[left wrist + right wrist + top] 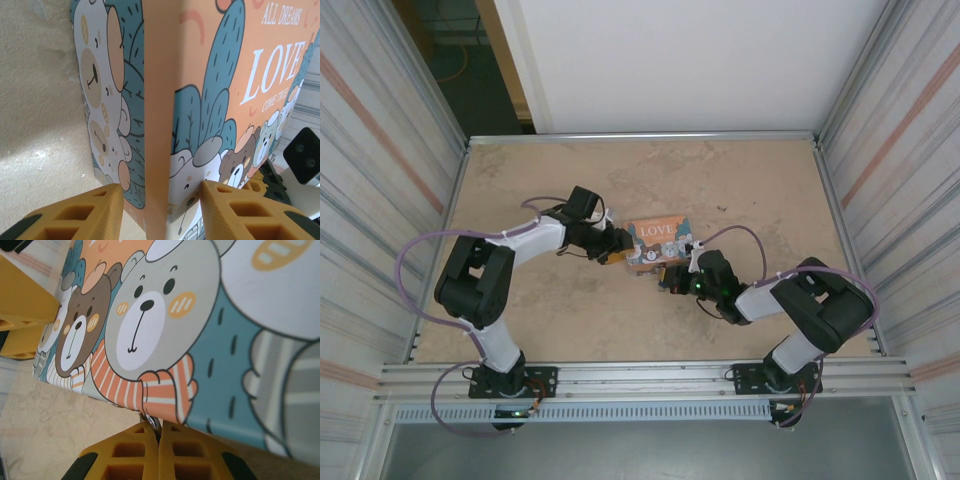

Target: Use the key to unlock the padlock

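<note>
To the left, the left gripper [160, 200] is clamped across a corner edge of the orange box [658, 238], a narrow hold that could let the box swivel if anything tugs it. To the right, the right gripper [159, 434] has its fingers pressed together beneath the box's lower edge, with a silvery bit of metal [151, 421] at their tips. I can't pick out the padlock itself; this bit may be its shackle or the key, and a twist could slip off so thin a piece.

The orange cardboard box [165, 125] shows teal cacti, grey, white and brown cartoon bears and white "LOVE" lettering; the right end effector [159, 434] is ochre yellow.
</note>
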Available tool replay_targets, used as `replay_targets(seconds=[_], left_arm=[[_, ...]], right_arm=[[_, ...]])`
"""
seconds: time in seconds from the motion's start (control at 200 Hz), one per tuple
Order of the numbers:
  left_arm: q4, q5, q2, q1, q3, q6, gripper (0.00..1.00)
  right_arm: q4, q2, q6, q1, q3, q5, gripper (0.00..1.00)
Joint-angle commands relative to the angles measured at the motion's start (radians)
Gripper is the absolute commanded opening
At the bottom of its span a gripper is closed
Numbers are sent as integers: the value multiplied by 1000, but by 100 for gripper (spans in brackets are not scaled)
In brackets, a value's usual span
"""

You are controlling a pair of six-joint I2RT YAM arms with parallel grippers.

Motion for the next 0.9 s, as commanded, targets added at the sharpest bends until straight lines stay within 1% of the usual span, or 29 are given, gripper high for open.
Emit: replay_targets(seconds=[0.0, 0.165, 0.436, 0.897], left_arm=[[-54, -28, -12, 3, -43, 20, 44], [-49, -29, -27, 3, -65, 16, 44], [-43, -31, -60, 2, -95, 3, 44], [-42, -35, -90, -11, -141, -8, 44]], right_arm=[[45, -44, 17, 6, -12, 25, 0], [59, -63, 52, 7, -24, 50, 0], [103, -92, 160, 24, -30, 113, 0], [120, -83, 266, 42, -6, 191, 0]])
